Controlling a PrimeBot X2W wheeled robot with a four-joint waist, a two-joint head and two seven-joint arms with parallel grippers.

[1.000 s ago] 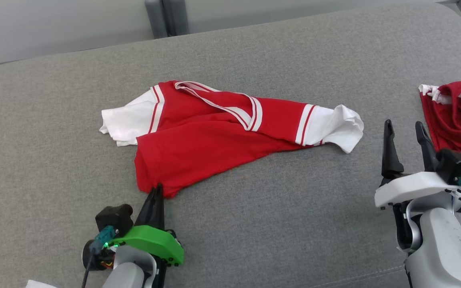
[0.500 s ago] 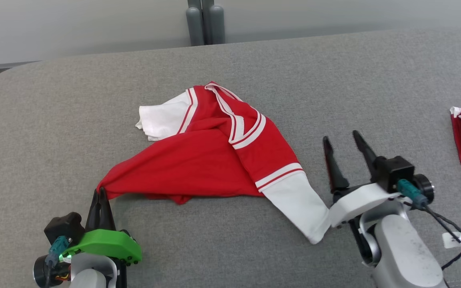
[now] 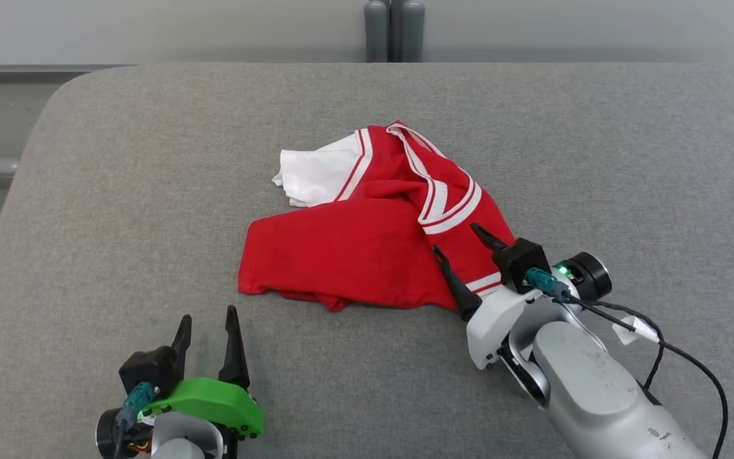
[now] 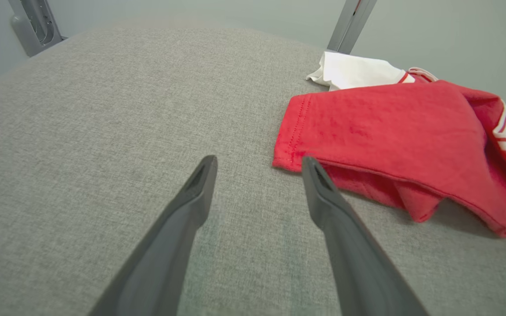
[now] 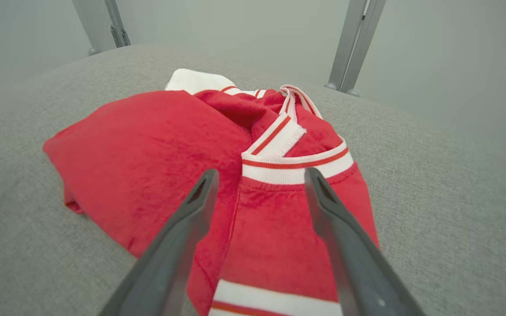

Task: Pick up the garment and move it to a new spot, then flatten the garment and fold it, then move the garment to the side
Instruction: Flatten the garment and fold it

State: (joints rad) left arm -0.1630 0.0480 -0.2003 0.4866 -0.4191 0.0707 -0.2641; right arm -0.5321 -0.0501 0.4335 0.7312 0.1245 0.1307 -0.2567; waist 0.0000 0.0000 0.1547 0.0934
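Left pincer (image 3: pixel 208 315): sitting at the lower left of the head view, fingers standing well apart and gripping nothing. In the left wrist view (image 4: pixel 258 161) one fingertip is pointing at the nearest hem corner, with bare fabric showing between them in the head view.
Right pincer (image 3: pixel 456 238): reaching in from the lower right, jaws gaping. Its fingers are straddling a red fold just past a striped cuff band (image 5: pixel 260 172); contact cannot be told.
Garment (image 3: pixel 354 255): lying crumpled at the centre of the frame, red body folded over itself.
Collar trim (image 3: pixel 443 204): running striped down the garment's right half.
White sleeve (image 3: pixel 316 175): sticking out at the garment's upper left.
Worktop (image 3: pixel 118 191): grey cloth-covered, carrying the garment.
Grey posts (image 3: pixel 394 29): standing at the top edge beyond the worktop.
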